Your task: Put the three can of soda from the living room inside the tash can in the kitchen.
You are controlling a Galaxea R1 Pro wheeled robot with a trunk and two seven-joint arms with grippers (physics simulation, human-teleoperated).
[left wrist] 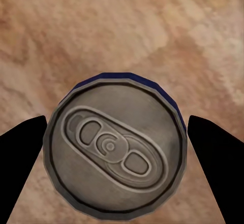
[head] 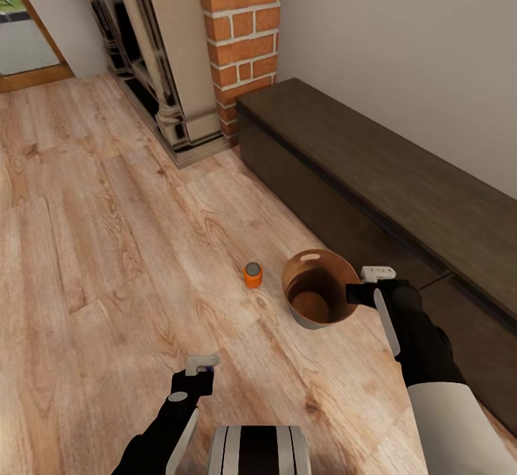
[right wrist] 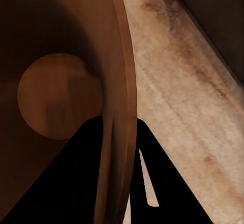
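While the right gripper [head: 357, 294] pinches the bucket [head: 305, 317] rim, left gripper [left wrist: 118, 137] fingers sit spread around the blue can [left wrist: 116, 150]; orange can [head: 253, 274] stands beside the bucket.

Brown plank floor [head: 108, 231] (living room): orange soda can [head: 253, 274] standing.

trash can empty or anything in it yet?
Empty: the trash can shows only its bare orange-brown bottom in the head and right wrist views, no cans inside.

Home liv. rm; brick fireplace [head: 240, 37]
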